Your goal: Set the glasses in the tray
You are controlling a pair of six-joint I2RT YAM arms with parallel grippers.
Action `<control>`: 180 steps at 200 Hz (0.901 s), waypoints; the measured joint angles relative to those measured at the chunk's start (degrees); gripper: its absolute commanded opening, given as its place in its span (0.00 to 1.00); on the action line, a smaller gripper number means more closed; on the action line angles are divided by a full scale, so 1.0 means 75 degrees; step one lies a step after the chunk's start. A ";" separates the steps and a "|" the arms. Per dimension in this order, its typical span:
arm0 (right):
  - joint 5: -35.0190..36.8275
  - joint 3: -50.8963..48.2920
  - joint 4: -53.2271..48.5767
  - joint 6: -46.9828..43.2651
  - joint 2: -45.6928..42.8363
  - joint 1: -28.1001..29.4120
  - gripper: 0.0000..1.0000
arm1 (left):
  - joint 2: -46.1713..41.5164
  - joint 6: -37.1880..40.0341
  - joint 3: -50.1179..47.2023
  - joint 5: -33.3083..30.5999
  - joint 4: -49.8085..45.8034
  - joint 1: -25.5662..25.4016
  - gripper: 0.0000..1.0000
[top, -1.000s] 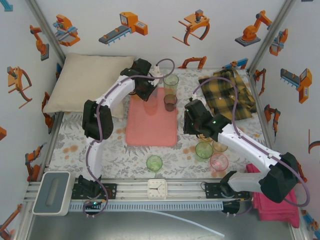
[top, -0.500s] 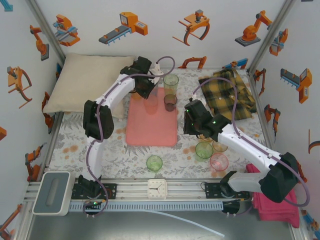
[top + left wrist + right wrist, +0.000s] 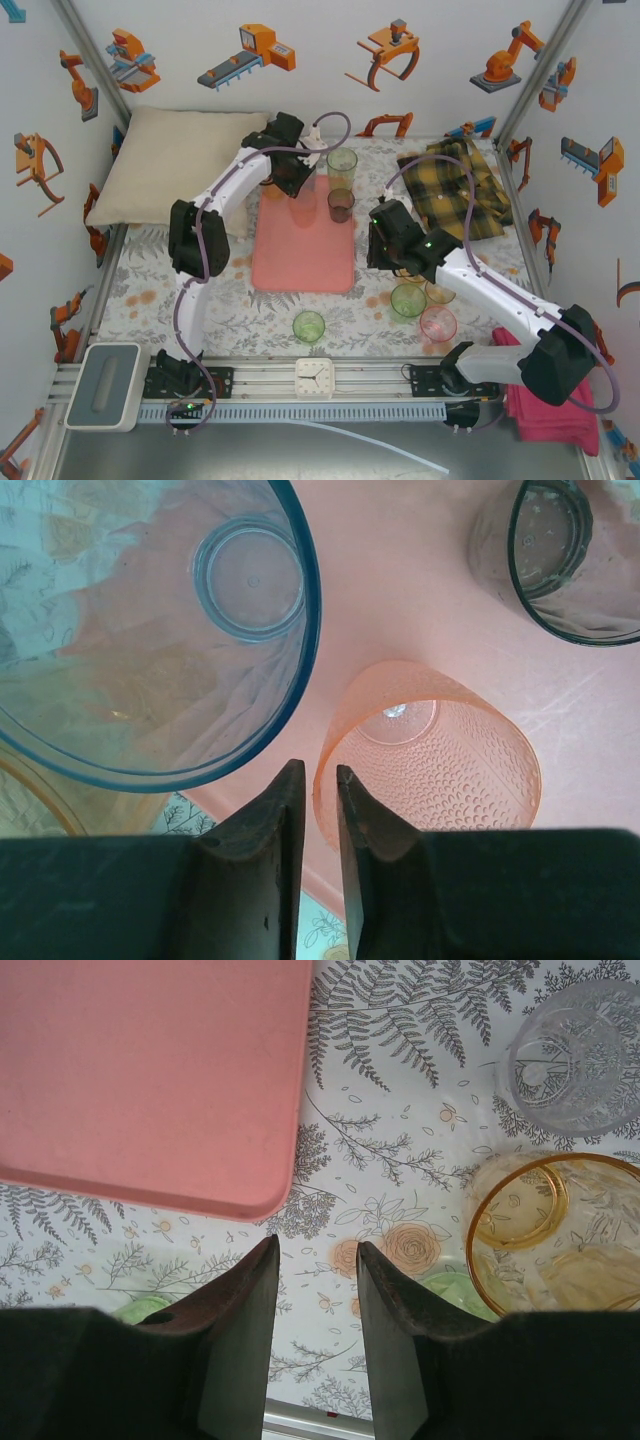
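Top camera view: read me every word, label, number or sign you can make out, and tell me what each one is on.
No text here can be read.
Clock on the near rail: dial marks too small to read.
Robot stickers on the walls: pictures, no legible lettering.

The tray (image 3: 150, 1060) looks matt and smooth, faintly grainy. The orange glass (image 3: 440, 770) is translucent with a dimpled wall (the blue glass (image 3: 150, 630) beside it is smooth and glossy). The tabletop (image 3: 400, 1110) wears a matt floral print.
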 measured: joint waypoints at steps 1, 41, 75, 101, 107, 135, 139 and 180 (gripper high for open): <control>0.0000 0.0000 0.0000 0.0003 0.0000 0.0000 0.38 | 0.0000 0.0000 0.0000 0.0000 -0.0003 0.0000 0.27; -0.0003 0.0000 0.0003 0.0006 0.0000 0.0000 0.39 | 0.0000 -0.0009 0.0000 0.0000 -0.0015 0.0000 0.33; -0.0029 0.0000 0.0035 0.0003 0.0000 0.0000 0.39 | -0.0003 -0.0015 0.0000 -0.0003 -0.0032 0.0000 0.36; -0.0058 0.0000 0.0117 0.0003 0.0000 0.0000 0.40 | -0.0058 -0.0015 -0.0017 -0.0006 -0.0038 0.0000 0.37; -0.0061 0.0000 0.0131 0.0003 0.0000 0.0000 0.39 | -0.0090 -0.0015 -0.0026 -0.0006 -0.0047 0.0000 0.37; -0.0122 0.0000 0.0152 0.0003 0.0000 0.0000 0.40 | -0.0323 -0.0015 -0.0128 -0.0012 -0.0052 0.0000 0.41; -0.0143 0.0000 0.0154 0.0003 0.0000 0.0000 0.40 | -0.0361 -0.0012 -0.0140 -0.0012 -0.0055 0.0000 0.41; -0.0201 0.0000 0.0172 0.0000 0.0000 0.0000 0.40 | -0.0711 -0.0012 -0.0184 -0.0038 -0.0061 0.0000 0.43</control>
